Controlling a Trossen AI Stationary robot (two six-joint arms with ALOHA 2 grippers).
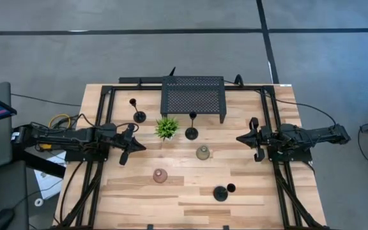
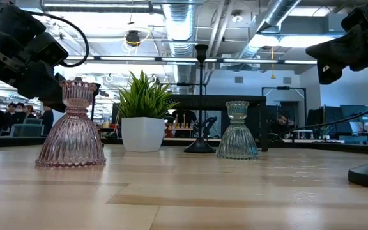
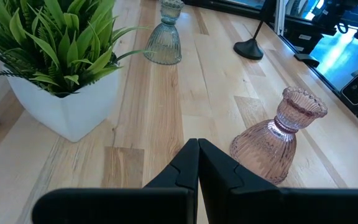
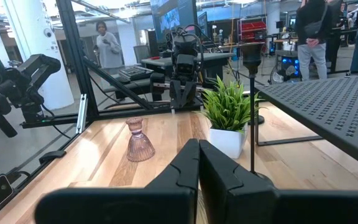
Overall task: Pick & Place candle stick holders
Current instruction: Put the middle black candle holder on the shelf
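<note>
— Holders: where do they stand, starting from the front edge?

— Nearest the front is one black holder [image 1: 220, 193], standing upright, its stem pointing up. Next back is the pink cup [image 1: 160, 176], upright. It shows past my left fingers [image 3: 185, 171] in the left wrist view, just beside them and not touched.

— And further in?

— The green cup [image 1: 202, 153] stands upright near the middle of the table [image 1: 254, 198]. Behind it a second black holder [image 1: 191, 132] is upright, just right of the plant [image 1: 166, 128]. The third holder [image 1: 138, 115] is upright too, left of the plant and nearer the rack [image 1: 193, 96] at the far edge.

— What are your grippers doing?

— My left gripper [image 1: 126, 149] hangs over the left part of the table, left of the plant, with both fingers pressed together and nothing between them. My right gripper [image 1: 253, 139] hangs over the right side, well apart from every holder, fingers likewise closed on nothing.

— Anything beyond the table?

— People [image 4: 108, 45] stand in the room behind
</note>
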